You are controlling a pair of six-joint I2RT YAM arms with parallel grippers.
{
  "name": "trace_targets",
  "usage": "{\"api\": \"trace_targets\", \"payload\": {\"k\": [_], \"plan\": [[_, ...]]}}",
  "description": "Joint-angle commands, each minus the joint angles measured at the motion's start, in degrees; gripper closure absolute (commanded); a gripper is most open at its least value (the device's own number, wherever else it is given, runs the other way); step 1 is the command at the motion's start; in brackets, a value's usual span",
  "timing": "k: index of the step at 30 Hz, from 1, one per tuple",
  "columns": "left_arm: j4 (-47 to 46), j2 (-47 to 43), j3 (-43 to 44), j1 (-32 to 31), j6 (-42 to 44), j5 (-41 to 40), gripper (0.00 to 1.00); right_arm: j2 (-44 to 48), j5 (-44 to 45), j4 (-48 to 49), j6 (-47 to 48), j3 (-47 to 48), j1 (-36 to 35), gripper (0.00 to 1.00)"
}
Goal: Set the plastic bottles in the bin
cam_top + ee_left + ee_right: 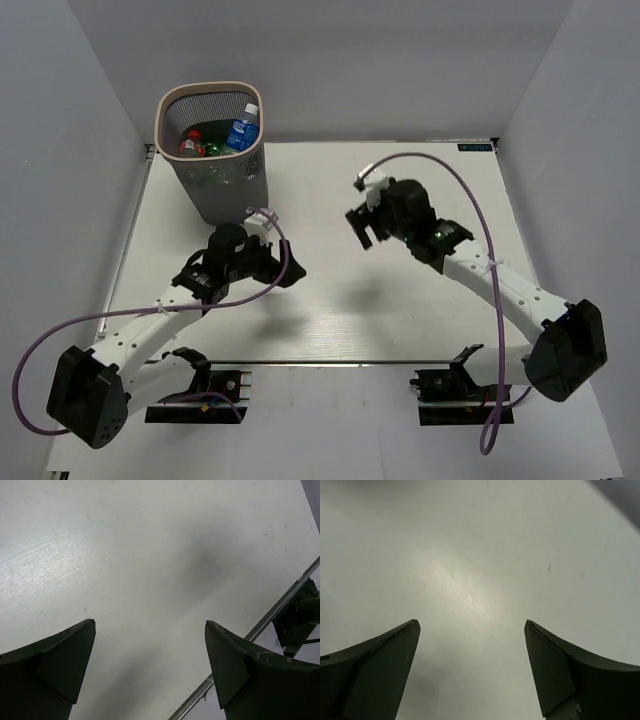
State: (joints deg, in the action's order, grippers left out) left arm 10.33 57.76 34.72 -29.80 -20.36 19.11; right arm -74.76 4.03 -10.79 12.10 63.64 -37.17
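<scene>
Looks pretty much wrapped up to me. Over on the left, at the far corner of the white tabletop (400,310), sits the tall dark grey ribbed bin with the pale beige rim (160,112). The small plastic bottles are down inside it. I can pick out a clear bottle with a red label (189,145), a green bottle (214,149) and a clear bottle with a blue label and white cap (241,133), plus more underneath that I can't sort out or count. I don't spot a single bottle outside the bin in any view, so my guess is there's nothing left to pick up, maybe just parking the arms. Moving right, the left gripper (283,268) hangs over bare table just in front of the bin, fingers spread wide with nothing between them. Its wrist view shows only the white grained surface and the table's front edge. Further right, the right gripper (362,228) sits over the middle of the table, fingers also wide apart and empty. As for writing, the blue label is way too small to read, so no brand I could name. The little blue sticker (476,147) at the table's far right edge is just a smudge.
</scene>
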Motion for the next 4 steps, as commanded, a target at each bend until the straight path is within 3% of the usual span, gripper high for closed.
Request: {"api": "trace_targets", "payload": {"k": [1,4], "plan": [[-2.94,0.95,4.47,-0.26,2.25,0.93,0.00,6.55,8.00,-3.11,-2.17,-5.17,-0.10,0.10],[-3.56,2.18,5.62,-0.26,2.25,0.93,0.00,10.33,8.28,-1.35,-1.73,-9.92,0.08,0.10]]}}
